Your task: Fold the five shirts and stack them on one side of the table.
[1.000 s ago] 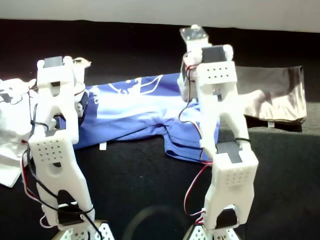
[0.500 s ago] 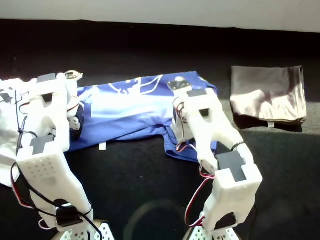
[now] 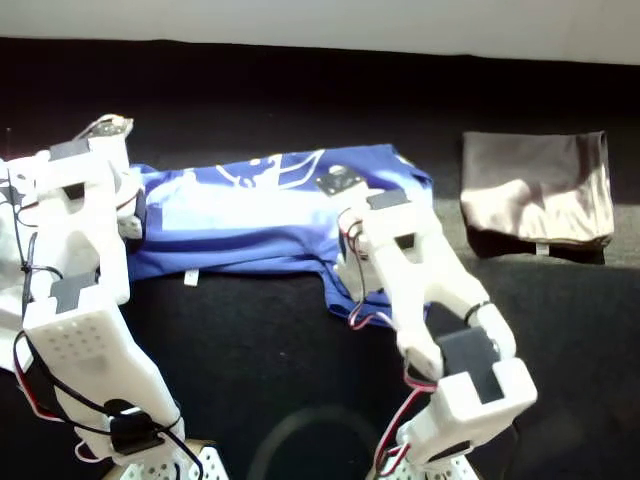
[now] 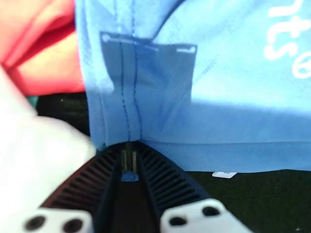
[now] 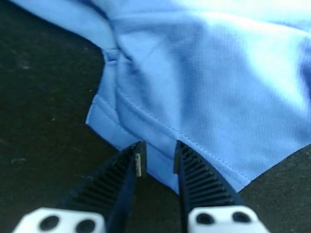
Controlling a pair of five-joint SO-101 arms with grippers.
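A blue shirt (image 3: pixel 250 215) with white print lies spread across the middle of the black table (image 3: pixel 250 340). At the shirt's left end, my left gripper (image 3: pixel 138 215) is shut on its stitched edge (image 4: pixel 127 121); the cloth (image 4: pixel 218 97) runs into the closed jaws at the gripper's tips (image 4: pixel 129 171). My right gripper (image 3: pixel 347 272) is low over the shirt's near right flap. It stands open by a narrow gap (image 5: pixel 158 160) right at the hem of the blue cloth (image 5: pixel 218 87). A folded grey-brown shirt (image 3: pixel 535 190) lies at the right.
A heap of white shirts (image 3: pixel 12 260) lies at the left edge behind the left arm. Red cloth (image 4: pixel 39 43) shows beside the blue shirt's end. Bare black table stretches along the front between the two arm bases.
The right arm has dropped from raised to low over the shirt's near right flap. The left arm has shifted left and back, dragging the blue shirt's left end with it.
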